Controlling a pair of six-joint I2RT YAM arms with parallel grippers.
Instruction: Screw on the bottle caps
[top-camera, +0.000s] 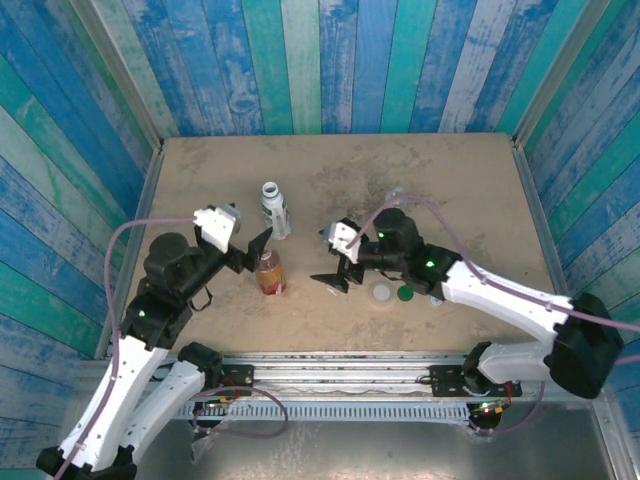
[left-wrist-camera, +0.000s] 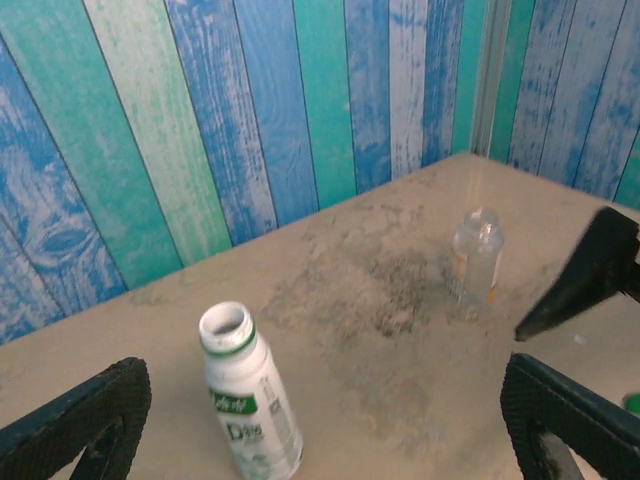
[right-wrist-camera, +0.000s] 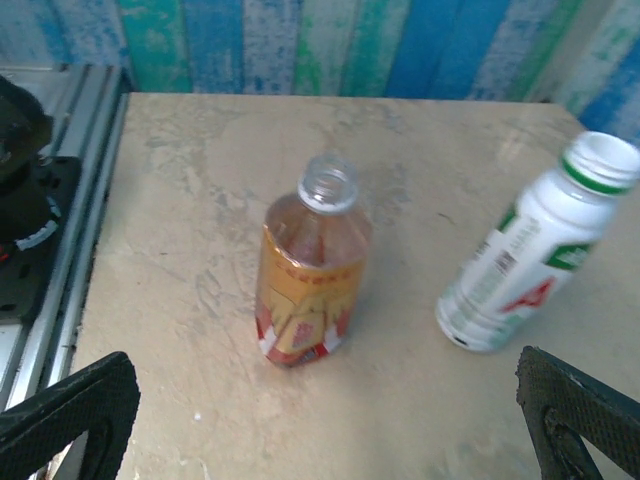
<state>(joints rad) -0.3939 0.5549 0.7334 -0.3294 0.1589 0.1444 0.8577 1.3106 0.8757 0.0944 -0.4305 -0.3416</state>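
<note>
You're in a staged robot test cell: blue-teal plank walls (top-camera: 330, 60) rise beyond your left gripper (top-camera: 255, 252) and right gripper (top-camera: 335, 258), boxing in a beige table (top-camera: 450, 180), with an aluminium mounting rail (top-camera: 330, 362) behind them.

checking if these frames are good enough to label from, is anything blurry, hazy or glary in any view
Top external: even soft light, sharp, only faint shadows on the table. Left wrist: white-labelled bottle crisp, the short clear bottle behind it hazy. Right wrist: softest view, amber-liquid bottle slightly blurred, the white-labelled bottle's neck smeared, pale sheen on the table's far right.
</note>
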